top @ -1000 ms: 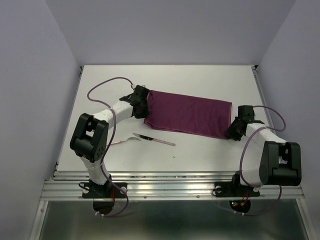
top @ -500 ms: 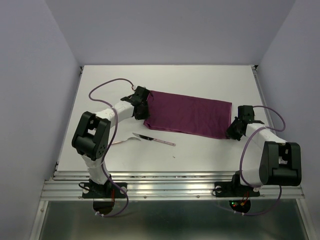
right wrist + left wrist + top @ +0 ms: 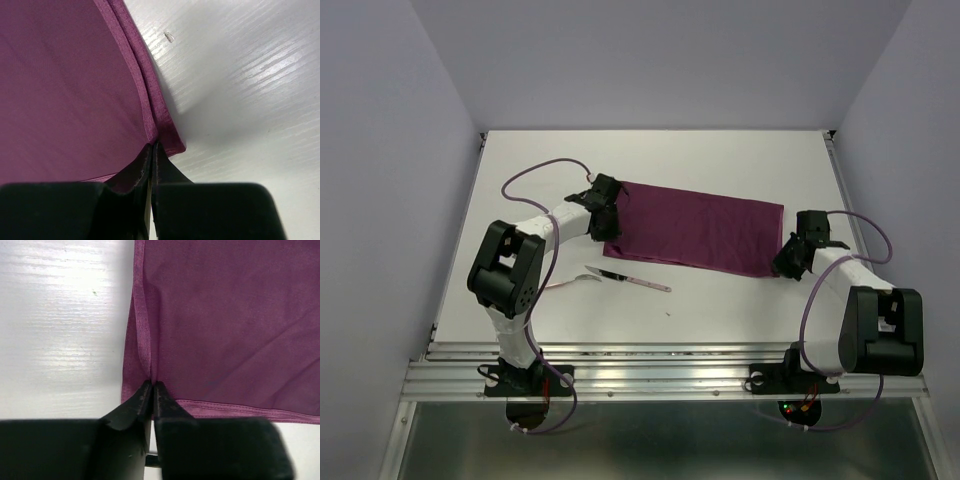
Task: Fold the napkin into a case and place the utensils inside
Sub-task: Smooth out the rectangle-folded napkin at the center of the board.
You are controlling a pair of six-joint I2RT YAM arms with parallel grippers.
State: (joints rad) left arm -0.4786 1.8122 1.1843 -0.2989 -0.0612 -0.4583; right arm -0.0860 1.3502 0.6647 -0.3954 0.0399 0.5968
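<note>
The burgundy-purple napkin (image 3: 698, 230) lies folded in a long strip across the table's middle. My left gripper (image 3: 611, 232) is shut on its near left corner; in the left wrist view (image 3: 152, 382) the jaws pinch a ridge of napkin (image 3: 225, 325). My right gripper (image 3: 782, 262) is shut on the near right corner; in the right wrist view (image 3: 151, 146) the jaws pinch the hem of the napkin (image 3: 65, 90). The two utensils (image 3: 620, 277) lie on the table just in front of the napkin's left part, pale handles with thin metal ends.
The white table (image 3: 720, 160) is walled at the back and both sides. A metal rail (image 3: 650, 365) runs along the near edge between the arm bases. Purple cables (image 3: 535, 170) loop off both arms.
My left gripper has sunk a little, and the arm's elbow shifted slightly. The right gripper has barely moved. The utensils have not moved.
</note>
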